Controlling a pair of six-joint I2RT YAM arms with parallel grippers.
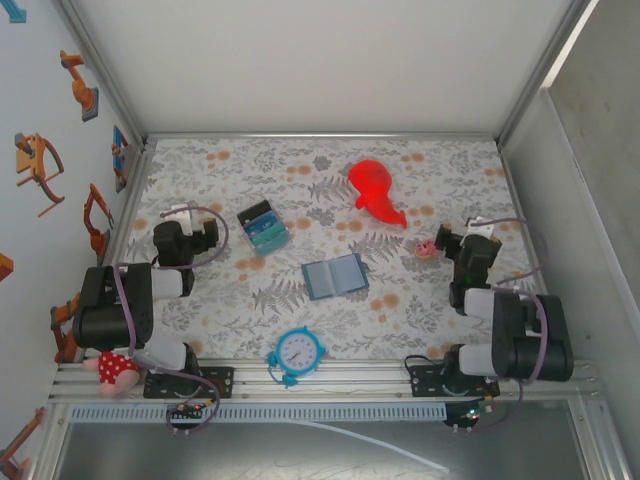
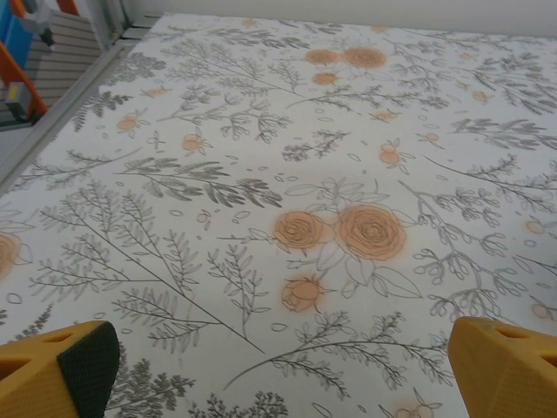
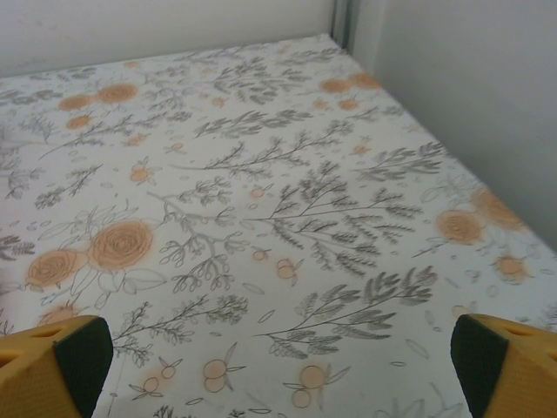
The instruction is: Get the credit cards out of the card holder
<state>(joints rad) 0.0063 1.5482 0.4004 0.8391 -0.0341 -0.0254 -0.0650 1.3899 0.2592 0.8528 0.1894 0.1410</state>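
Seen from above, the card holder (image 1: 335,276) lies opened flat like a small book near the middle of the flowered tabletop (image 1: 420,320), between my two arms and just beyond a blue clock (image 1: 298,352). It is well apart from both tools. My left tool (image 2: 278,348) hangs over bare cloth on the left side with its yellow fingers spread wide and nothing between them. My right tool (image 3: 277,340) is the same on the right side, wide open and empty. A striped item (image 1: 264,227) and a red toy (image 1: 376,190) sit farther back, clear of the holder. The holder is too small here to show whether any cards poke out of its pockets. I judge it to be light, thin and limp, so it is likely to slide or fold if pulled from one side only. The cards should be stiff and slick, and snug in their slots. I would pin one flap near its outer edge with one tool and pinch a card's exposed edge with the other.
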